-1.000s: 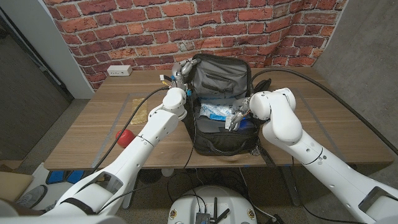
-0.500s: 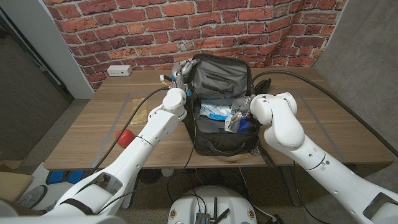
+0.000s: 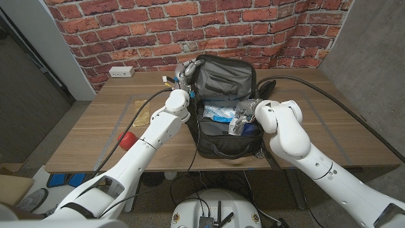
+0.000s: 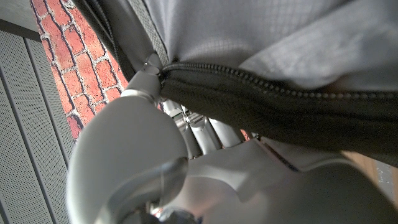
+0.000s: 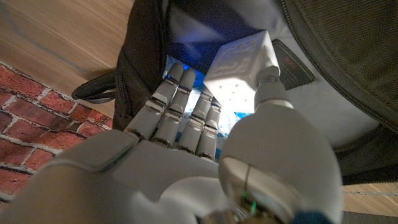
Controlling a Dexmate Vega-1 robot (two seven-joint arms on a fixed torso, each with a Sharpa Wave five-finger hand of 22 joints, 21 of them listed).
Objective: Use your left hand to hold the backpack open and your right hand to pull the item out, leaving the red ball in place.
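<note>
We can read no brand or writing on anything here; a small dark patch on the bag's lining beside our right hand [image 5: 186, 143] carries marks too blurred to make out. We count one black backpack [image 3: 226, 143], standing unzipped on the wooden table [image 3: 95, 126] with its flap raised toward the brick wall [image 3: 126, 31]; one white textured box [image 5: 241, 61]; one blue-and-white packet [image 3: 218, 113] lying inside the bag just beyond our right fingertips; one white wall socket [image 3: 121, 71] at the foot of the wall, well away from our left hand [image 3: 183, 73]; and one small red thing [image 3: 126, 138] on the table beside our left forearm, too small for us to name with certainty. Our left hand is up at the bag's far-left corner, and in the left wrist view its fingers [image 4: 149, 74] meet the black zipper edge [image 4: 273, 99] and pinch it, holding the opening apart. Our right hand reaches into the bag's mouth from the right; its fingers [image 5: 177, 112] lie close together and straight, pointing down into the compartment, and the thumb presses against the white box, which sits between thumb and fingers just above the blue packet; we cannot tell how firmly it is held. Our own right hand hides only the right part of the interior in the head view; a black cable [image 3: 329, 85] runs over the table behind our right arm.
</note>
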